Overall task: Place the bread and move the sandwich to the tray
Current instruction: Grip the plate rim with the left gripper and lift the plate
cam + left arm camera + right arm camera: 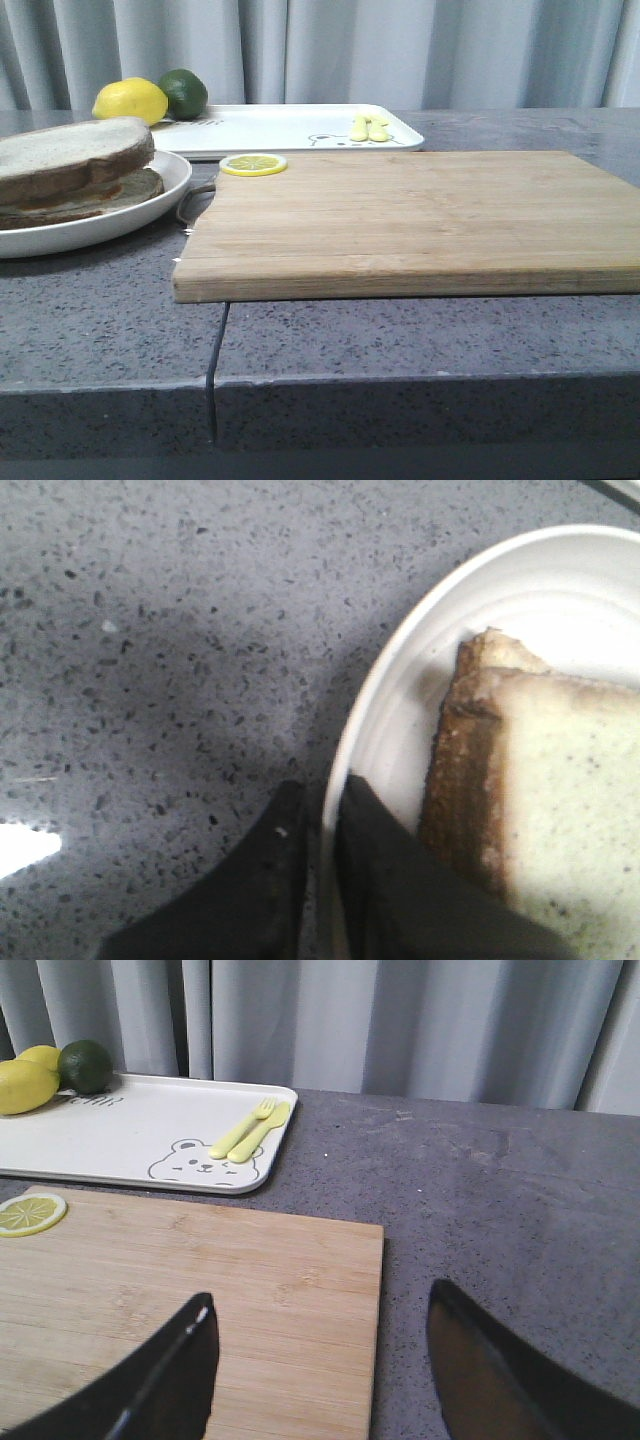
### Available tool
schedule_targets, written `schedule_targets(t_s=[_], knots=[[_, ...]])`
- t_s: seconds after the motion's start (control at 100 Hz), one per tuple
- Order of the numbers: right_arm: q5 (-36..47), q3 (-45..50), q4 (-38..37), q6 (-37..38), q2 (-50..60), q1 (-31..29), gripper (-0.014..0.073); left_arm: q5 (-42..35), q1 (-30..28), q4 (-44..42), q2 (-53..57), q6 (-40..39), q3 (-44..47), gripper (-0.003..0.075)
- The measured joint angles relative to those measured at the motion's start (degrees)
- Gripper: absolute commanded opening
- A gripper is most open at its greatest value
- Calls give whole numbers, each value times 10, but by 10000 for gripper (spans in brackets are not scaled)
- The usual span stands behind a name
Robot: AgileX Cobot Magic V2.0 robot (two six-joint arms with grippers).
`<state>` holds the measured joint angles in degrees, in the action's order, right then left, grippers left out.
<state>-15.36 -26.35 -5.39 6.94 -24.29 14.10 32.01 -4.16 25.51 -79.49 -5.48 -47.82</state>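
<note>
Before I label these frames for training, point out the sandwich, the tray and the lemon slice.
sandwich (75, 150): front view, top slice's pale face.
tray (280, 128): front view, bare white floor.
lemon slice (253, 164): front view, its yellow centre.

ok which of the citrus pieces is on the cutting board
The lemon slice, a thin round cut piece at the cutting board's far left corner. The whole lemon and lime sit by the tray.

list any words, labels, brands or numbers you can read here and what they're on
Tray: a short line of dark print at its far corner near the lemon and lime, too small and blurred to read.
Tray: a bear drawing, a picture only, no letters.
Nothing else carries readable text.
</note>
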Motion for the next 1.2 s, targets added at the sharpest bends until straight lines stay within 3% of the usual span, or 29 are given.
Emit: schedule_targets(t_s=[0.63, 1.2], knots=[[0, 0, 0, 0, 0, 0, 461, 18, 0, 70, 17, 0, -10, -19], [0, 0, 0, 0, 0, 0, 461, 47, 0, 124, 30, 21, -139, -19]])
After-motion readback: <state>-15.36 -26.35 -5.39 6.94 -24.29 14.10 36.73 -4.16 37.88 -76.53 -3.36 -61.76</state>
